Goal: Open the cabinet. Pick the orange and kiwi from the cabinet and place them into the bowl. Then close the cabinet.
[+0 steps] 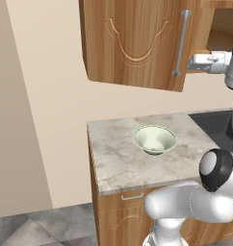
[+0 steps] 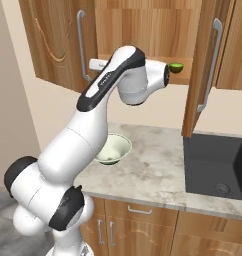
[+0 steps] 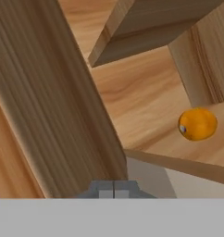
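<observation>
The cabinet (image 2: 143,30) stands with both doors swung out; its left door (image 1: 133,38) carries a long silver handle (image 1: 182,43). My gripper (image 1: 190,63) is shut with nothing in it, its tip just right of that handle, at the door's edge (image 3: 63,115). In the hand view the fingertips (image 3: 107,190) sit pressed together. The orange (image 3: 197,124) rests on the cabinet shelf, off to the right of the tips. The green kiwi (image 2: 176,67) lies on the shelf beyond my wrist. Below, the pale bowl (image 1: 154,139) (image 2: 110,149) stands empty on the counter.
The marble counter (image 1: 118,158) has a beige wall behind it and open floor on the left. A dark sink (image 2: 218,165) lies to the right. The open right door (image 2: 208,65) juts out over the sink's edge. Lower drawers (image 1: 132,196) sit under the counter.
</observation>
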